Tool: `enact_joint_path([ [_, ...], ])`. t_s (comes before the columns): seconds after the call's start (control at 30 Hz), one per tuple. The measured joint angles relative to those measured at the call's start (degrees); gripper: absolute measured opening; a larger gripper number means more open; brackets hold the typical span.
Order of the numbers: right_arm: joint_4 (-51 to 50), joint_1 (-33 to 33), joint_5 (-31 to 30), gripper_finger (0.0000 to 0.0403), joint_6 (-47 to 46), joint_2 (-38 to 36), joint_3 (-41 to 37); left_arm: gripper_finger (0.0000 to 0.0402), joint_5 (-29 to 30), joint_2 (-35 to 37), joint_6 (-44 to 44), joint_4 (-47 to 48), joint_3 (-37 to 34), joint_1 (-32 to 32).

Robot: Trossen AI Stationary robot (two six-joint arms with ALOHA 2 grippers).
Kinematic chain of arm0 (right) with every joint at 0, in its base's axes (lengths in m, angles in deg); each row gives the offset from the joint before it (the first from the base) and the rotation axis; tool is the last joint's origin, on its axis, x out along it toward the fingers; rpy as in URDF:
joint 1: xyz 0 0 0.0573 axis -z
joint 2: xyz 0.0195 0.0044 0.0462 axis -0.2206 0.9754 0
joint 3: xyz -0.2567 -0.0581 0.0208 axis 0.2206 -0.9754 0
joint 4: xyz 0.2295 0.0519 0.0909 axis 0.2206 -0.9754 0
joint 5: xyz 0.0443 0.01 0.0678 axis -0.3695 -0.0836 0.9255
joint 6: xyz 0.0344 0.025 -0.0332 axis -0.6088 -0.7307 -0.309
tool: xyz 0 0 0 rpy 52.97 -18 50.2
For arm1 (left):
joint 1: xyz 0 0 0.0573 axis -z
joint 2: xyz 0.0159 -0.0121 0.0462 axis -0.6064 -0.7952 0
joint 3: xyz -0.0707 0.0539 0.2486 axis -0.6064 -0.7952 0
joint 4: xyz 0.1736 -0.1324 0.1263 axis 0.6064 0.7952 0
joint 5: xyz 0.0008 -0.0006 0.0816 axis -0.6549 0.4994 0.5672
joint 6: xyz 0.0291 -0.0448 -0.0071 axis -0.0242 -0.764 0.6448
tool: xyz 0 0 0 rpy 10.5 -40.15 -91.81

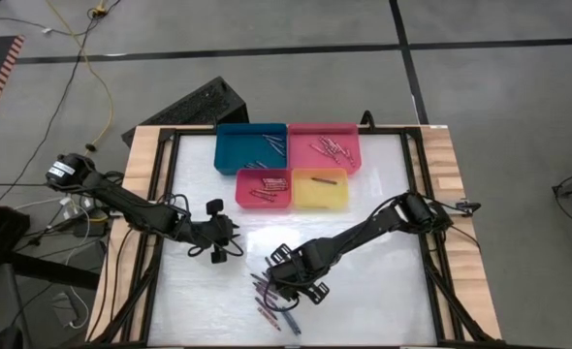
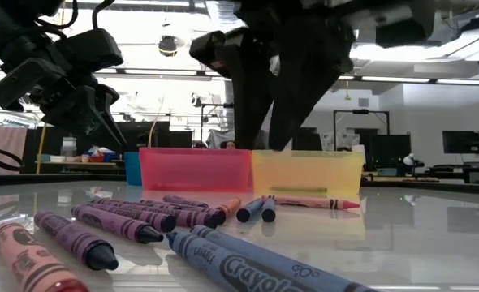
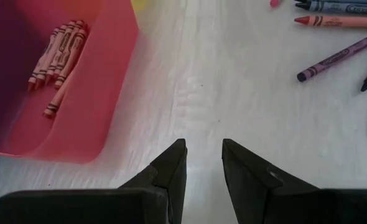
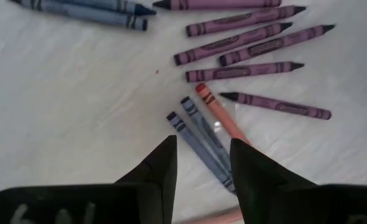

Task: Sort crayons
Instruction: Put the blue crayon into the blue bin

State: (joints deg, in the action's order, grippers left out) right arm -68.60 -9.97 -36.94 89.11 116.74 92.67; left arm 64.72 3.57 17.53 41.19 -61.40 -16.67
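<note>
Several loose crayons point(image 1: 272, 297), purple, blue and orange-red, lie flat on the white table near its front edge point(image 2: 142, 217). My right gripper point(image 4: 202, 152) hangs just above them, open and pointing steeply down. Two blue crayons point(image 4: 199, 142) lie under the gap between its fingers, an orange-red one point(image 4: 224, 119) beside them, and the purple ones point(image 4: 246, 50) farther off. My left gripper point(image 1: 224, 242) hovers open and empty over bare table left of the pile. The red tray point(image 3: 102, 93) in front of it holds several reddish crayons point(image 3: 56, 56).
Four trays stand at the far middle of the table: blue point(image 1: 233, 155), pink point(image 1: 303, 161), red point(image 1: 246, 180) and yellow point(image 1: 334, 200), each with crayons inside. A wooden frame point(image 1: 143, 165) borders the table. Bare white surface lies between the trays and the loose crayons.
</note>
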Motion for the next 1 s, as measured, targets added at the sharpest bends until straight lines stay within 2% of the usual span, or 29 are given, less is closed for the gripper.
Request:
enact_joint_path([
  [0.33,4.2,0.0,0.0,0.0141,0.2,0.0,-3.6,0.0094,0.0,0.0,0.1,0.0,0.0,0.0],
  [0.7,3.3,0.4,0.0,0.0141,-0.7,0.0,-3.8,0.0094,0.0,0.0,0.0,0.0,0.0,0.0],
  [1.0,4.9,0.7,0.0,0.014,-0.9,-0.1,-9.4,0.0094,-0.1,0.0,-0.1,0.0,0.0,0.0],
])
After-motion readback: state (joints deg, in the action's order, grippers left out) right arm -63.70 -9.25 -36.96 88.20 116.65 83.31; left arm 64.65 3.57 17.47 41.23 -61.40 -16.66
